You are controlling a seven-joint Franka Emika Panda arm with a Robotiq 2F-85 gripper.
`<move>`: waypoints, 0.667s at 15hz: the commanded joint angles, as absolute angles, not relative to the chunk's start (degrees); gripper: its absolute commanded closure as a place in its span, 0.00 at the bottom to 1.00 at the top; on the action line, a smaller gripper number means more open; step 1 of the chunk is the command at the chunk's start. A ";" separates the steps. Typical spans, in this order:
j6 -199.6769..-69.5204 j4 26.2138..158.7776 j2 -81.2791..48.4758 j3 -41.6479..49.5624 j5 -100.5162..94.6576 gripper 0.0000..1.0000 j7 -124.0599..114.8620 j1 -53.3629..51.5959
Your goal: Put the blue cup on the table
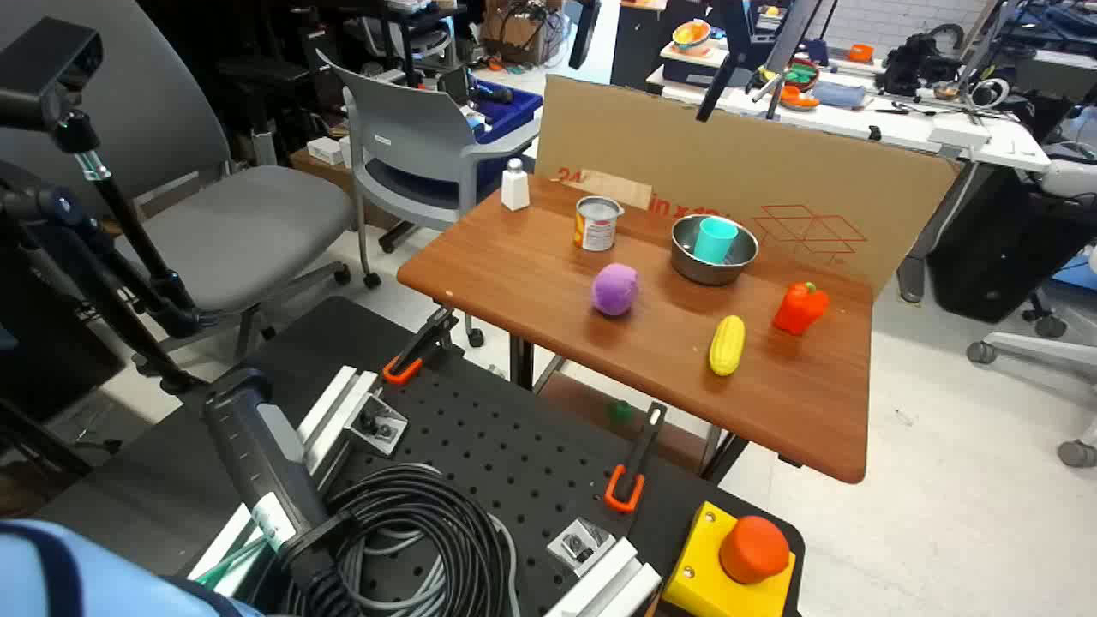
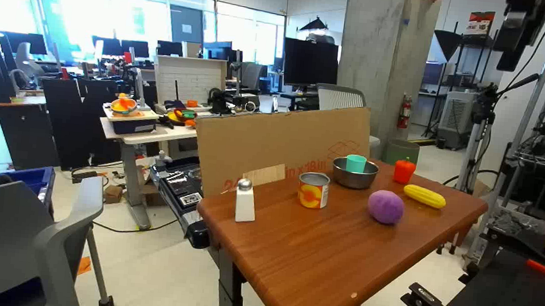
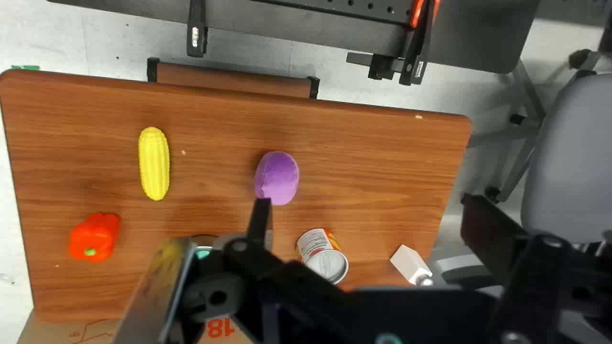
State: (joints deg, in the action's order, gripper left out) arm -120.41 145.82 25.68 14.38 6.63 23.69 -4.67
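The blue cup (image 1: 714, 242) stands inside the shiny metal bowl (image 1: 698, 272), its upper part above the bowl's rim. Both also show in an exterior view, the cup (image 2: 355, 164) in the bowl (image 2: 355, 180). The table (image 1: 514, 270) bears the bowl near its cardboard-backed edge; its top (image 3: 373, 157) fills much of the wrist view. There the cup is only a teal sliver (image 3: 203, 253), mostly hidden behind gripper parts. My gripper (image 3: 367, 205) is open and empty, its fingers wide apart. In an exterior view my gripper (image 1: 647, 90) hangs high above the table, at the picture's top.
On the table are a purple ball (image 1: 615, 290), a can (image 1: 597, 224), a white shaker (image 1: 514, 186), a yellow corn (image 1: 727, 346) and a red pepper (image 1: 800, 308). A cardboard sheet (image 1: 728, 158) stands along one edge. The black platform (image 1: 514, 446) lies along the opposite edge.
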 commanded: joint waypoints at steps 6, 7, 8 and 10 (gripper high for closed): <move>-118.40 144.00 22.44 12.89 8.12 0.00 23.38 -3.30; -118.23 142.91 19.85 12.62 8.25 0.00 22.11 -3.33; -118.29 141.10 16.11 12.62 9.28 0.00 20.66 -3.53; -121.98 138.65 9.36 14.34 10.48 0.00 18.14 -5.79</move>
